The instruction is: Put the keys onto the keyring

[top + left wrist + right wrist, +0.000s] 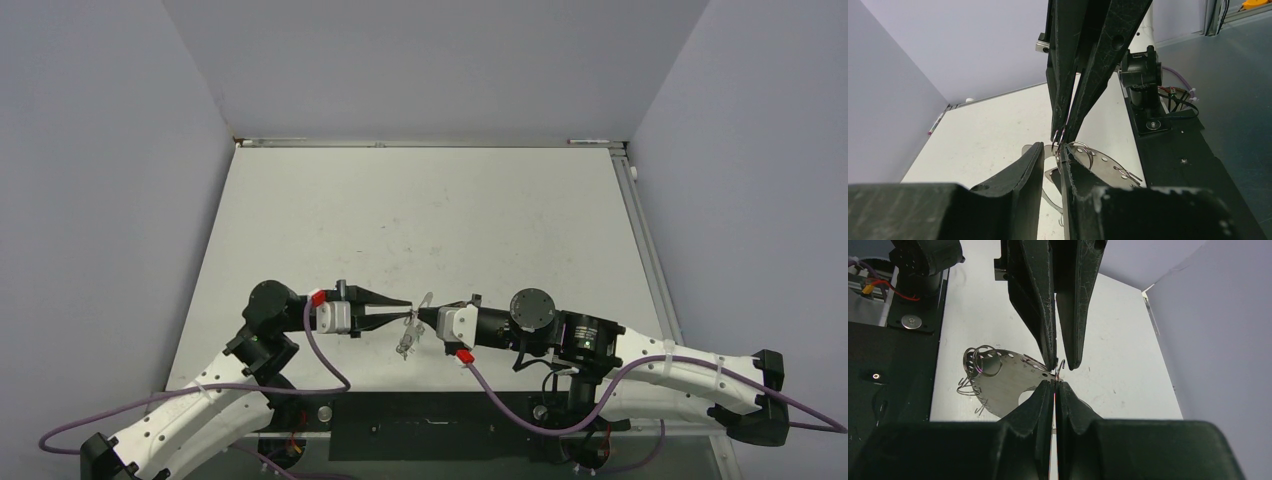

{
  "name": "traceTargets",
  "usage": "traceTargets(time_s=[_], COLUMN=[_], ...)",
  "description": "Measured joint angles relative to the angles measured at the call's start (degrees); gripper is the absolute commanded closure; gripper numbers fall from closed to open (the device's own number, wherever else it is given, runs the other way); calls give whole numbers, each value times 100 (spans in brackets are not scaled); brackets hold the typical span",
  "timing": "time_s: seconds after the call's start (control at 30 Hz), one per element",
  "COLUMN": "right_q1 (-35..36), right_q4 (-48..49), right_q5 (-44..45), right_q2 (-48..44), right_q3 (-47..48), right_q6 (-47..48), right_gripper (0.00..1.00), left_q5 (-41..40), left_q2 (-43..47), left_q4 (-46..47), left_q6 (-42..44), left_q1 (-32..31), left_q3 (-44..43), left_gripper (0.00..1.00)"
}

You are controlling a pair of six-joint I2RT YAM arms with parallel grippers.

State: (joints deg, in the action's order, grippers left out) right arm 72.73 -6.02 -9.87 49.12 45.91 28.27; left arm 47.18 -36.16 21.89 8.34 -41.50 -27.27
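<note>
Two-finger R gripper [1054, 386] pinches tight on thin silver wire keyring [408, 337]. L gripper [1052, 151] sits tip-to-tip w/ it, nearly closed; grip unclear.

**Enclosure, overhead view**

White table [430, 220], lightly scuffed, fills centre frame. Plain pale grey-lavender walls at left [100, 200], top [430, 60] and right [750, 200]. Metal rail [430, 143] along the table's far edge. Black plate [440, 410] along the bottom edge. Light is even and shadows soft.
</note>
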Motion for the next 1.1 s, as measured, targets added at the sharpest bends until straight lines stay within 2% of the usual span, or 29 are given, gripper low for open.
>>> traceTargets(time_s=[0.2, 0.33, 0.73, 1.03, 1.07, 1.1], right_q1=[0, 0, -4, -4, -4, -4], right_q4=[2, 46, 42, 20, -33, -98], right_q5=[-66, -98, -59, 361, 415, 459], right_q2=[0, 0, 0, 22, 33, 66], right_q3=[0, 0, 0, 4, 24, 68], right_q6=[-2, -4, -46, -68, -66, -70], right_gripper=[95, 95, 94, 62, 52, 47], left_q5=[11, 63, 20, -256, -302, -337], left_q2=[-2, -13, 68, -28, -57, -72], left_q4=[-46, -48, -315, -1110, -1220, -1311], left_q6=[79, 114, 483, 966, 1014, 1045], left_q1=[-4, -11, -83, -109, -111, -109], left_q3=[0, 0, -13, -201, -201, -201], left_gripper=[84, 100, 100, 100, 100, 100])
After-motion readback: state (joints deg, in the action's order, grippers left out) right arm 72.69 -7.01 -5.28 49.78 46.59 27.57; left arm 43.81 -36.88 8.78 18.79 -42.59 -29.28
